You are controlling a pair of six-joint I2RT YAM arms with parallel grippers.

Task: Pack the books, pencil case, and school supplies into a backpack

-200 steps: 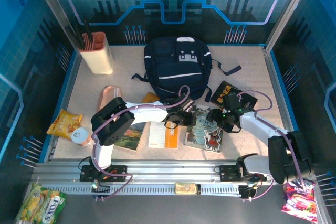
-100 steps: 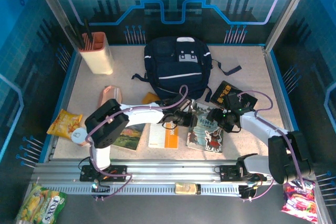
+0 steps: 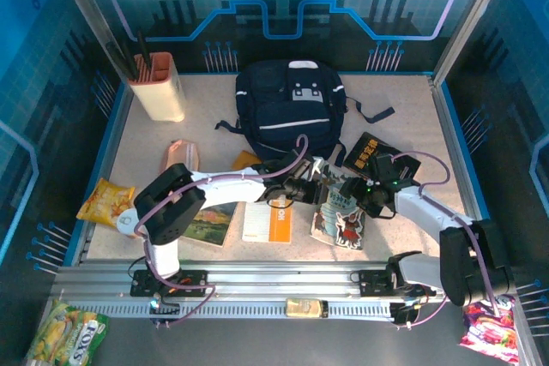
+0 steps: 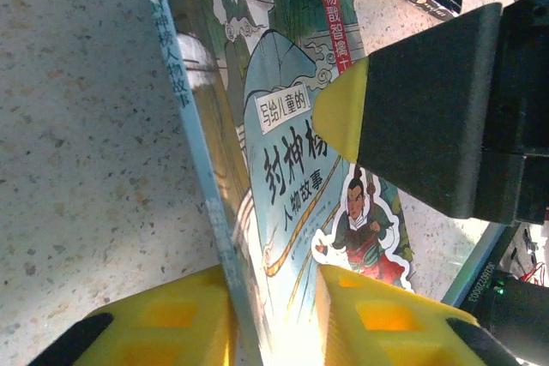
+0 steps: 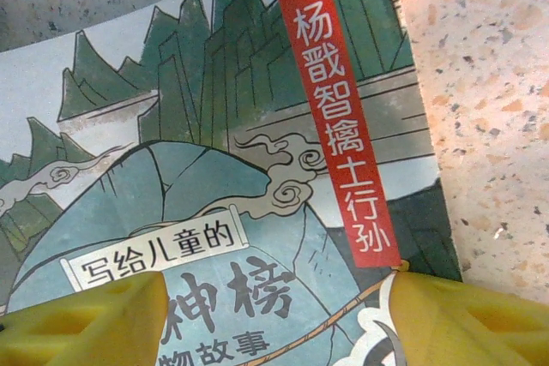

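cartoon book (image 4: 287, 139) tilted, edge pinched by left pincer (image 4: 273, 315)

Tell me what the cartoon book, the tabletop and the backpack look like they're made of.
Cartoon book: thin paperback, with a printed paper cover that looks slightly glossy, since glare shows near its lower edge.
Tabletop: hard, matte and pale, with dark speckles like stone. It may be laminate.
Backpack: navy woven fabric, probably nylon. It looks soft, with slumped folds.
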